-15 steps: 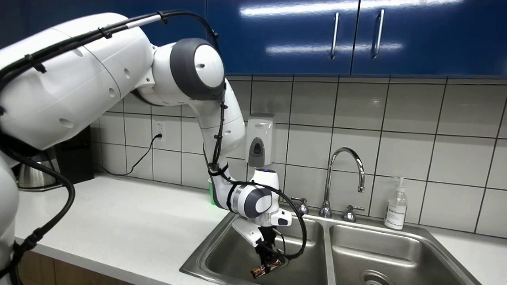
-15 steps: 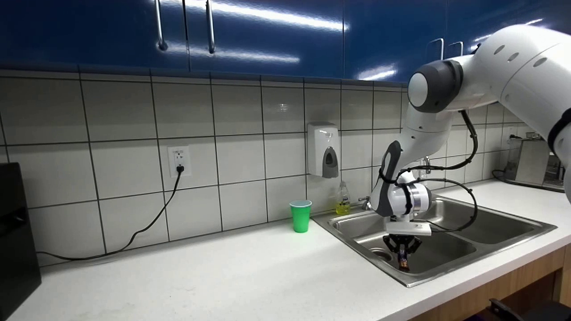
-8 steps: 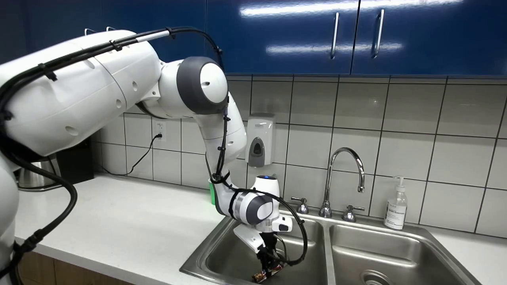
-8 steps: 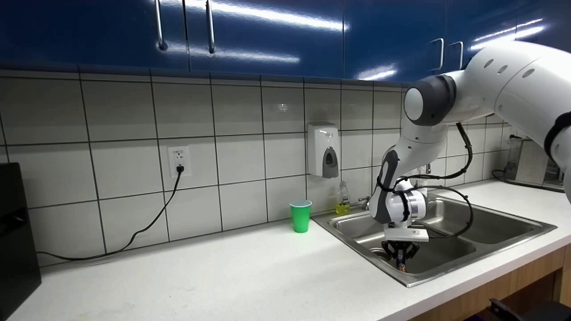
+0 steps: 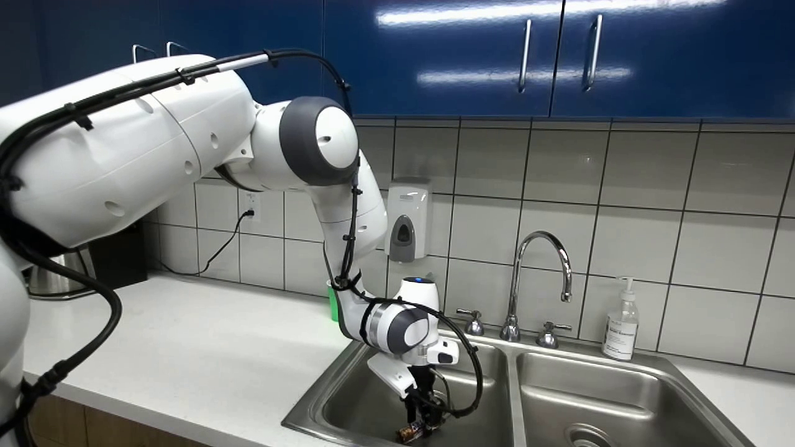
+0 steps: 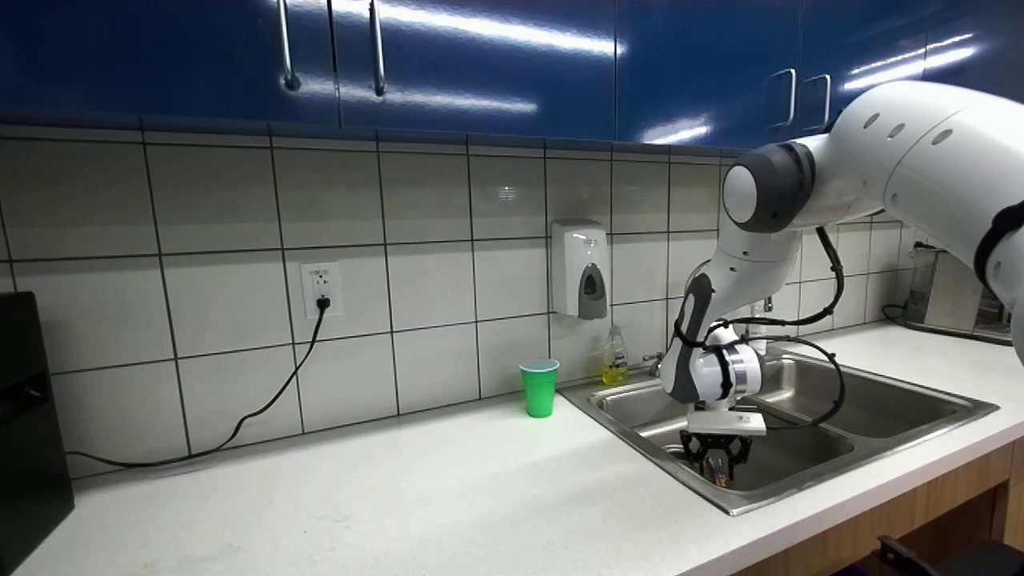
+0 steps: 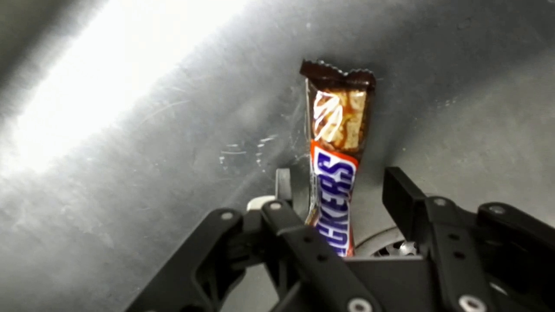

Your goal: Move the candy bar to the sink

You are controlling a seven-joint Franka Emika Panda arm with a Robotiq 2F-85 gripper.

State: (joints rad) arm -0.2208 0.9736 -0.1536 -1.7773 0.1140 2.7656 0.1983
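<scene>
The candy bar (image 7: 340, 121), a slim wrapped bar with dark ends, lies on the floor of a basin of the double steel sink (image 5: 323, 388). My gripper (image 7: 340, 188) is open around it in the wrist view, with a visible gap on each side. The bar's lower end is hidden by the gripper. In both exterior views the gripper (image 5: 423, 417) (image 6: 718, 464) is low inside the basin, and the bar (image 5: 410, 433) (image 6: 720, 475) shows partly below the fingers. The sink rim also shows in an exterior view (image 6: 800, 484). A drain (image 7: 368, 246) is beside the bar.
A chrome faucet (image 5: 517, 279) and handles stand behind the sink. A pump bottle (image 5: 621, 329) stands at its back right corner. A green cup (image 6: 540, 392) and a yellow soap bottle (image 6: 614, 364) stand near the sink. A soap dispenser (image 6: 580, 272) hangs on the wall.
The arm has lowered the gripper deeper into the basin. The fingers held the bar before; now they have opened and the bar lies between them on the basin floor.
</scene>
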